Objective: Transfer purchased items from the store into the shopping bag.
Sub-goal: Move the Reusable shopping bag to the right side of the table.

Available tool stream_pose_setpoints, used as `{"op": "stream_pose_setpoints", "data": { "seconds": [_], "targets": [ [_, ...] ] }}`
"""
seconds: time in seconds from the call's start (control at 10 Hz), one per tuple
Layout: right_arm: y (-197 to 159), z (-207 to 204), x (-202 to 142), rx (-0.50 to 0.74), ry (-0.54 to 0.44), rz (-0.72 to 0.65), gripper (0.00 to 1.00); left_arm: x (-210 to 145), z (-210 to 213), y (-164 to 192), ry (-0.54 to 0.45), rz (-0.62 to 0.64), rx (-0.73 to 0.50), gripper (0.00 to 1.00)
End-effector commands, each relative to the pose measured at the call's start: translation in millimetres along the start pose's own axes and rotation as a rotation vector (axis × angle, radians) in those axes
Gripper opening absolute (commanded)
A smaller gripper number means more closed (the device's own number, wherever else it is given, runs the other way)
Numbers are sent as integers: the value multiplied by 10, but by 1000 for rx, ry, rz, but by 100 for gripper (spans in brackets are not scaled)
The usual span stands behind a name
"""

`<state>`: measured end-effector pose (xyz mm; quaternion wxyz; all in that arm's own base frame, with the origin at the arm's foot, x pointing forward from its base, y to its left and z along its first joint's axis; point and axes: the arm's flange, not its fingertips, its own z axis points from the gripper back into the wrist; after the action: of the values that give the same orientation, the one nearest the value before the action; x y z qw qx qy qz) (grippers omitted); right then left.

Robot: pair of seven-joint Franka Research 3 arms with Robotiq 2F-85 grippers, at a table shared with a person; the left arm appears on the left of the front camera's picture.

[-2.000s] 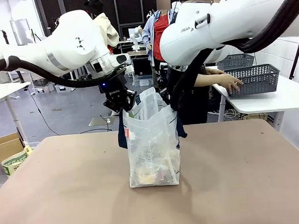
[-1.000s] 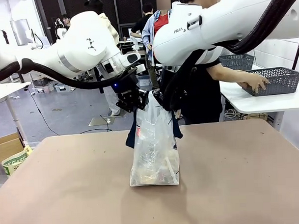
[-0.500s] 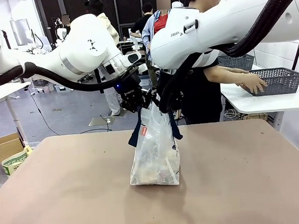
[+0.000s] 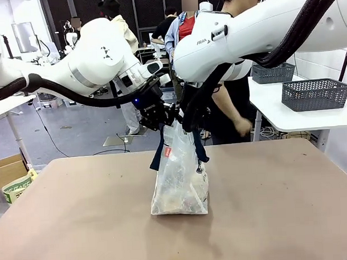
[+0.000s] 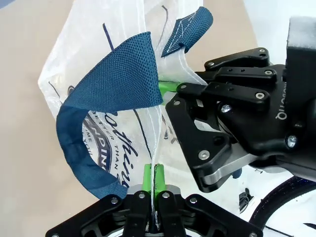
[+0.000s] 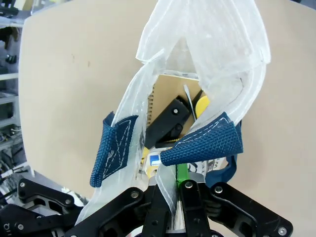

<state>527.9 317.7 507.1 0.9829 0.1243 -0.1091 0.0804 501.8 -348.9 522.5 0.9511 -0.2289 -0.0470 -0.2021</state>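
Standing upright at the middle of the table [image 4: 74,213], the bag [image 4: 181,175] has its long axis vertical and its mouth pointing up, drawn narrow between the two grippers. The left gripper [image 4: 165,122] has its jaws clamped flat on the thin plastic rim beside a navy handle [image 5: 113,79]. The right gripper [image 4: 183,124] pinches the opposite rim the same way. Both grippers hang close together just above the bag. Items [image 6: 168,121] lie at its bottom, visible through the mouth.
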Motion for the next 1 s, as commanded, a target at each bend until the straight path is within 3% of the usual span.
{"op": "stream_pose_setpoints", "data": {
  "seconds": [0.0,0.4,0.5,0.9],
  "targets": [
    [28,-30,46,26,-17,-38,0,-60,3,3,-23,-25,-27,11],
    [32,-34,64,40,-26,-38,0,-105,48,15,-43,-76,-92,90],
    [27,-37,68,40,-24,-40,0,-128,48,34,-37,-76,-119,100],
    [-58,-84,146,58,-28,-76,0,-218,63,89,-40,-88,-192,100]
  ]
}}
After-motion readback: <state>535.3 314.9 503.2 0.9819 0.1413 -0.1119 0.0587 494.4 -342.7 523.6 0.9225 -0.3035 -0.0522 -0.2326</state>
